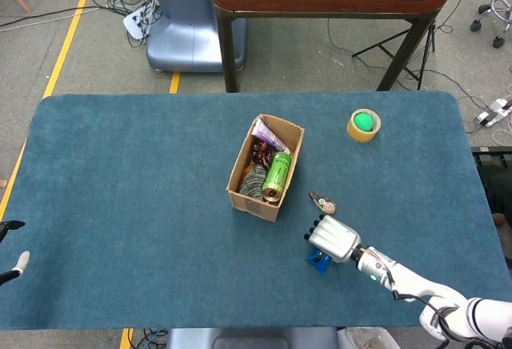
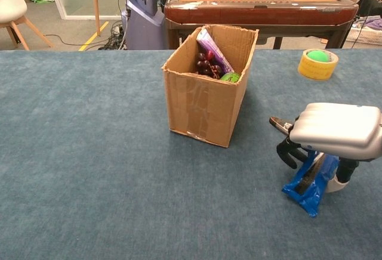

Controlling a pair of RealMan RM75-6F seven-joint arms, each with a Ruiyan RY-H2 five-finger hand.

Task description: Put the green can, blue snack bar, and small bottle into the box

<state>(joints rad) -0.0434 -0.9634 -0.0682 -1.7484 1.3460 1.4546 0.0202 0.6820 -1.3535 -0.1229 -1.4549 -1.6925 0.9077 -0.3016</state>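
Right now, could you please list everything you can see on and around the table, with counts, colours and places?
box: one, brown cardboard, mid-table, open top.
green can: one, lying inside the box.
purple packet: one, leaning in the box's far end.
blue snack bar: one, tilted up off the cloth right of the box, in the right hand's fingers.
small dark object: one, on the cloth beside the right hand; identity unclear.
tape roll: one, yellow with a green centre, far right.
table: one, blue cloth.
right hand: grips the snack bar.
left hand: at the left edge, fingers apart, holds nothing.
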